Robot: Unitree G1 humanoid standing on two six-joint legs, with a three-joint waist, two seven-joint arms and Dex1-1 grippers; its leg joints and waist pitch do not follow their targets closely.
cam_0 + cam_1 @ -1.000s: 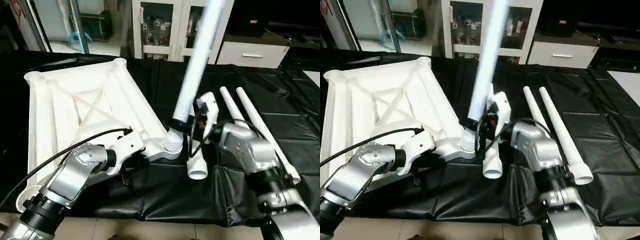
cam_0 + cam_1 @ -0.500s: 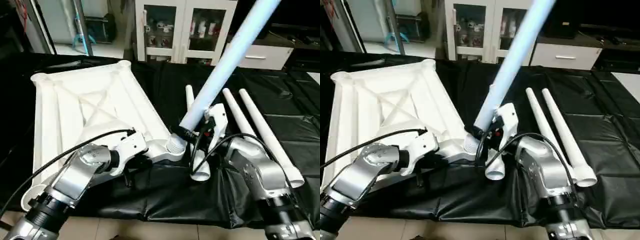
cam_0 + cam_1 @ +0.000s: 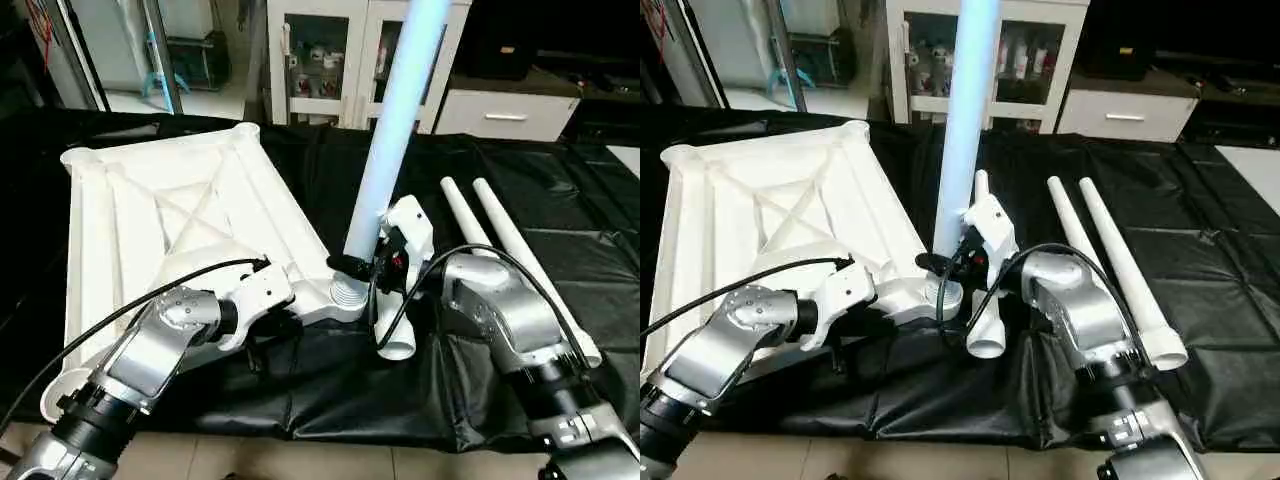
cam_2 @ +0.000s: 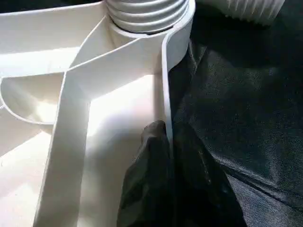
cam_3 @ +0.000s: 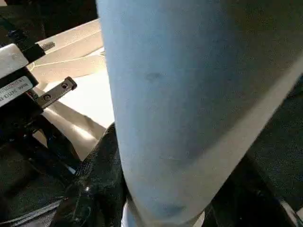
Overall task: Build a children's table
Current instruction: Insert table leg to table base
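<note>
While the left gripper (image 4: 168,142) pinches the upturned tabletop's (image 3: 150,210) rim, the right gripper (image 3: 352,262) clasps one leg (image 3: 395,120) upright at its near corner socket (image 3: 347,293); three legs (image 3: 520,250) lie waiting.

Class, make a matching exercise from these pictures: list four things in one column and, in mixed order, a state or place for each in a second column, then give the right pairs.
Things
1. left gripper
2. right gripper
3. upright leg
4. tabletop

States
A. lies underside up on the black cover
B. stands in the near corner socket
C. shut on the tabletop's rim
D. shut on the upright leg

Pairs: 1-C, 2-D, 3-B, 4-A
</note>
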